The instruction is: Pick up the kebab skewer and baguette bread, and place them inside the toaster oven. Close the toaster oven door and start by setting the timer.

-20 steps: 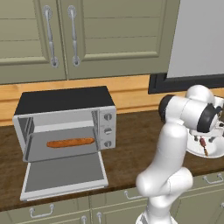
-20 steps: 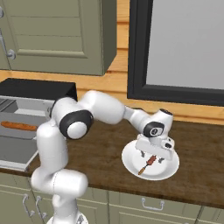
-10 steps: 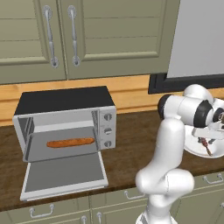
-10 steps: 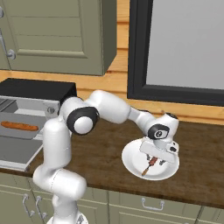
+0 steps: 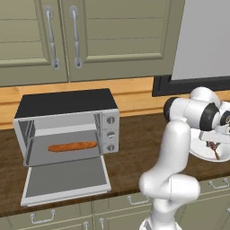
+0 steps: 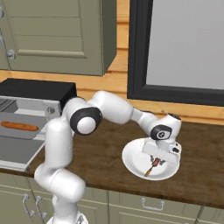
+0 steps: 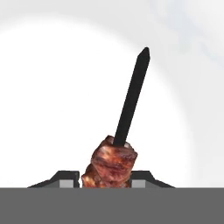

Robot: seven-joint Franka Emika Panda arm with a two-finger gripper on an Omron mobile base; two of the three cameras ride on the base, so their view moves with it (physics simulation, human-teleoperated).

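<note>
The gripper (image 7: pixel 106 179) is pinching the kebab skewer (image 7: pixel 118 144) by its meat over the white plate (image 6: pixel 131 162) (baguette bread (image 5: pixel 72 146) lying inside the open toaster oven (image 5: pixel 67 130)).

kebab skewer (image 7: pixel 114 162): dark stick, red-brown chunks, on a white plate (image 6: pixel 135 164) | baguette bread (image 5: pixel 72 146): lying lengthwise inside toaster oven (image 5: pixel 63 105) | toaster oven door (image 5: pixel 67 180): open (dropped flat)

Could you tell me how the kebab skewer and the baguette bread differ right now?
The kebab skewer is a thin dark stick with red-brown meat chunks; the baguette bread is a plain orange-brown loaf, longer and thicker. The skewer lies on the white plate, between the gripper fingers; the baguette already lies inside the open toaster oven.
</note>
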